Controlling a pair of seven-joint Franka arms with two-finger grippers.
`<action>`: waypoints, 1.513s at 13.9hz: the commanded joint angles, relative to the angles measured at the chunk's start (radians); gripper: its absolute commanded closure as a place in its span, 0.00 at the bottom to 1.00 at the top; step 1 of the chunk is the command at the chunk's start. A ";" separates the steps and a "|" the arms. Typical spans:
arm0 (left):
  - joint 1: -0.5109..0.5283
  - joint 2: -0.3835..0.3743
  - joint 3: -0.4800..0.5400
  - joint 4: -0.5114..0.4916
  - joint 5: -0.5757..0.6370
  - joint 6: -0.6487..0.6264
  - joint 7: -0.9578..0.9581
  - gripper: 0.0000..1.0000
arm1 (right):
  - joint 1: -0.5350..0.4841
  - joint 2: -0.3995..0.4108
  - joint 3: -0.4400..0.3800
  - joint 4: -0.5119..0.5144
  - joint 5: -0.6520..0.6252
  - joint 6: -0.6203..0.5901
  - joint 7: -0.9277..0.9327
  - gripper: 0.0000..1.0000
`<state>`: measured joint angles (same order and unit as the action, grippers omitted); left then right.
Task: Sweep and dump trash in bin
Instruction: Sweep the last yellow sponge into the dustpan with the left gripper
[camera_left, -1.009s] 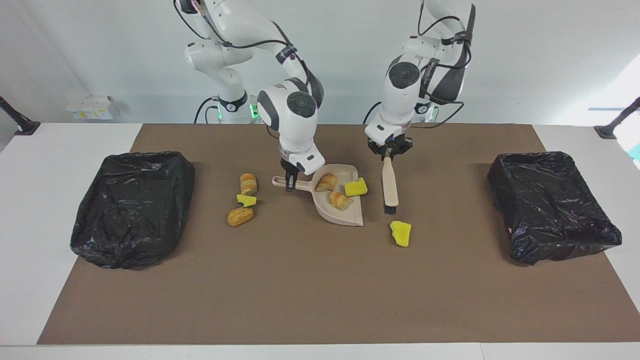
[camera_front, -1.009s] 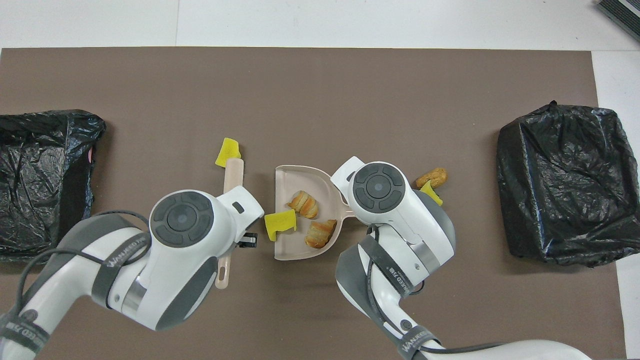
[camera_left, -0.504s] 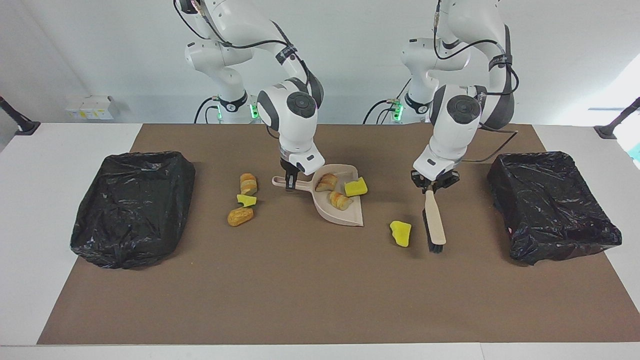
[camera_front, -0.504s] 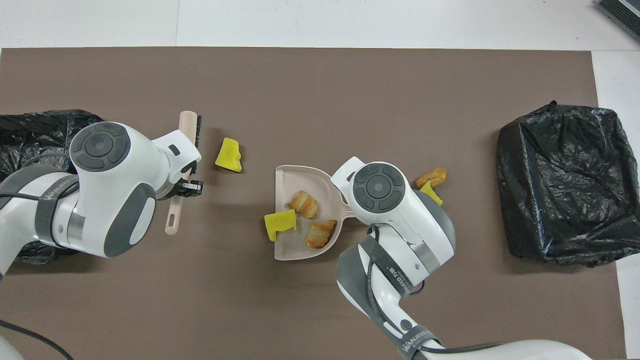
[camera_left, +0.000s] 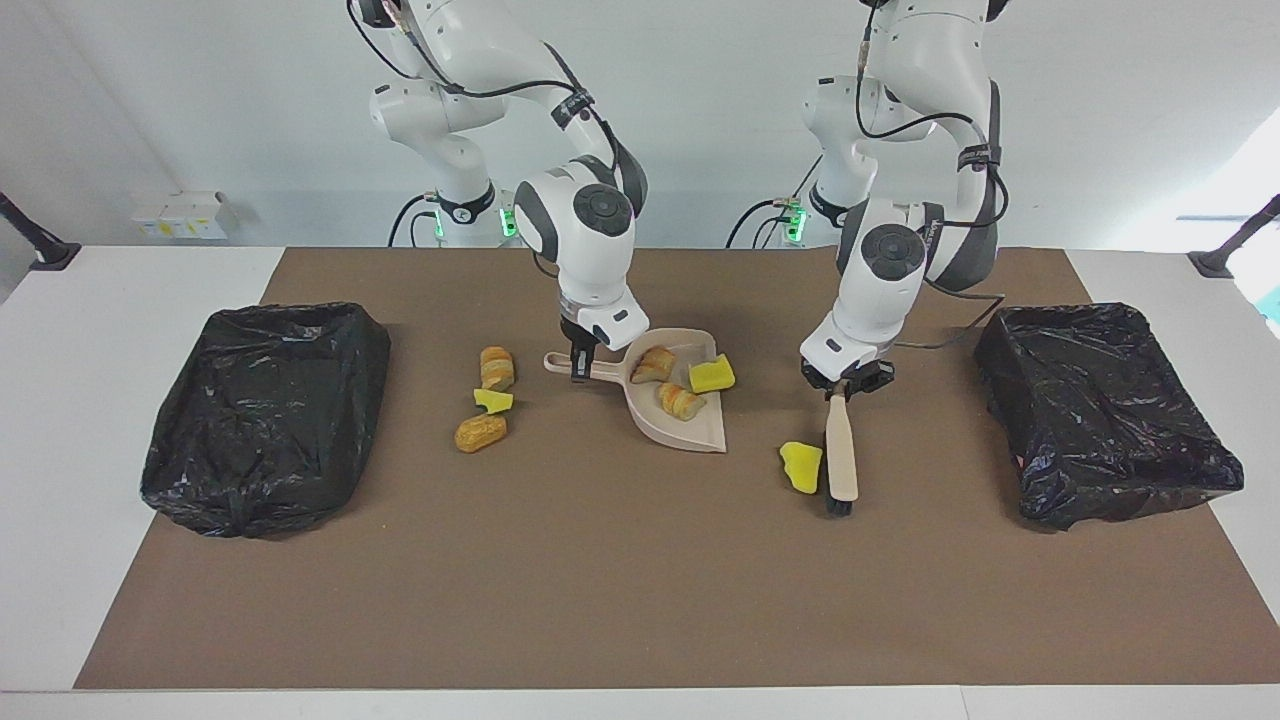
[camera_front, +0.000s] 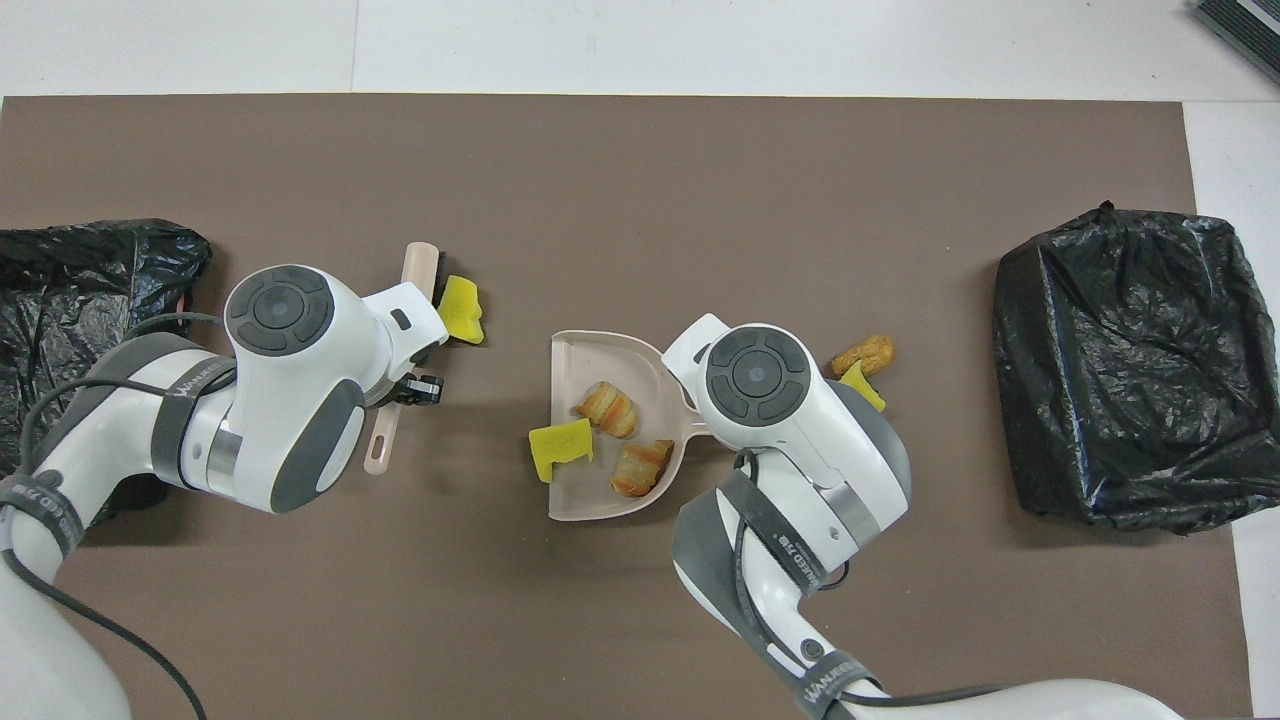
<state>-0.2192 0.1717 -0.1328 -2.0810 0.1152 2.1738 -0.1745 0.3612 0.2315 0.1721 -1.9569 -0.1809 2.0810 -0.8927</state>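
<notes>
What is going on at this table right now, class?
Two robot arms are sweeping trash. The right tool is shut on the handle of a beige dustpan, which already holds two bread pieces and a yellow sponge chunk. The left tool grips a brush set beside a loose sponge chunk. Three more pieces lie beside the dustpan's handle. Black-lined bins sit at both ends.
</notes>
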 joint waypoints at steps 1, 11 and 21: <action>-0.064 -0.058 0.010 -0.072 0.017 0.026 -0.005 1.00 | -0.004 -0.003 0.001 -0.014 -0.026 0.008 0.032 1.00; -0.313 -0.172 0.010 -0.195 -0.276 -0.042 -0.301 1.00 | -0.039 -0.008 0.003 -0.045 -0.028 0.028 0.012 1.00; -0.365 -0.156 0.009 -0.152 -0.345 0.055 -0.327 1.00 | -0.045 -0.006 0.004 -0.042 -0.026 0.022 0.002 1.00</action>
<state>-0.5688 0.0253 -0.1372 -2.2375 -0.2165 2.2249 -0.4957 0.3313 0.2315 0.1697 -1.9745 -0.1809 2.0811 -0.8920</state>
